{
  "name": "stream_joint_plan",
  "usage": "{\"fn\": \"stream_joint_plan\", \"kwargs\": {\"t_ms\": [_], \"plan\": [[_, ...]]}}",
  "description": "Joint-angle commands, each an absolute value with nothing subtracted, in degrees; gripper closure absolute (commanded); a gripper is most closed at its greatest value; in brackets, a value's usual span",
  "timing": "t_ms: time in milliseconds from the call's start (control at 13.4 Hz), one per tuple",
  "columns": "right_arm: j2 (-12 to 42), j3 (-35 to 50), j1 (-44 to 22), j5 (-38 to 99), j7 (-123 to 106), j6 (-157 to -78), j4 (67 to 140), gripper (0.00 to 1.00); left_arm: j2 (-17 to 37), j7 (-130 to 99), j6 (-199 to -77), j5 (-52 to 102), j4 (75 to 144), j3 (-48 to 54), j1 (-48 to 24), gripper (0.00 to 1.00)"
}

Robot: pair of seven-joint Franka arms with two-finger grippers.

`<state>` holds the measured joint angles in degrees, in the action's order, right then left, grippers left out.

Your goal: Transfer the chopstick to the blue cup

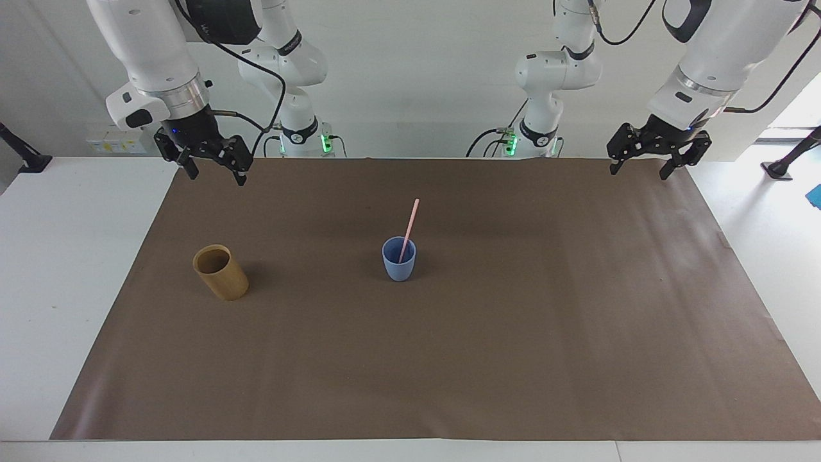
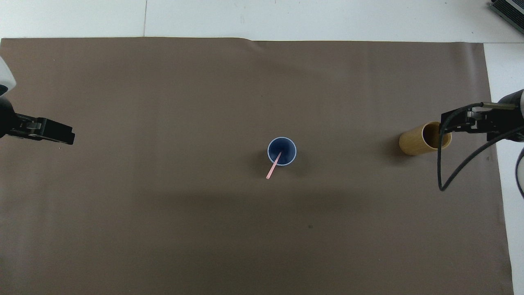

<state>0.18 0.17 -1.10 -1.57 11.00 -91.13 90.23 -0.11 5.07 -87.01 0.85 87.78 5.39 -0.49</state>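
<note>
The blue cup (image 1: 399, 262) (image 2: 287, 146) stands upright in the middle of the brown mat. The pale-pink chopstick (image 1: 409, 226) (image 2: 272, 169) rests inside it, its lower end in the cup and its upper end leaning out toward the robots. Neither gripper touches the cup or the chopstick. My right gripper (image 1: 215, 177) (image 2: 455, 123) hangs open in the air over the mat at the right arm's end. My left gripper (image 1: 639, 172) (image 2: 61, 135) hangs open and empty over the mat at the left arm's end and waits.
A tan bamboo-coloured holder (image 1: 221, 273) (image 2: 416, 141) stands on the brown mat (image 1: 513, 333) toward the right arm's end, with nothing showing inside it. Seen from above, the raised right gripper and its black cable (image 2: 441, 164) overlap its mouth. White table surrounds the mat.
</note>
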Motion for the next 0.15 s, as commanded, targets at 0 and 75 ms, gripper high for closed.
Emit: {"fn": "stream_joint_plan", "kwargs": {"t_ms": [0,75], "plan": [[-1.32,0.53,-0.35,-1.93,9.14,-91.84,92.02,0.0,-0.62,5.54,-86.22,0.7,87.89,5.8,0.26,0.0],[-1.32,0.53,-0.35,-1.32,9.14,-92.02,92.02,0.0,-0.7,5.54,-86.22,0.7,87.89,5.8,0.26,0.0]]}}
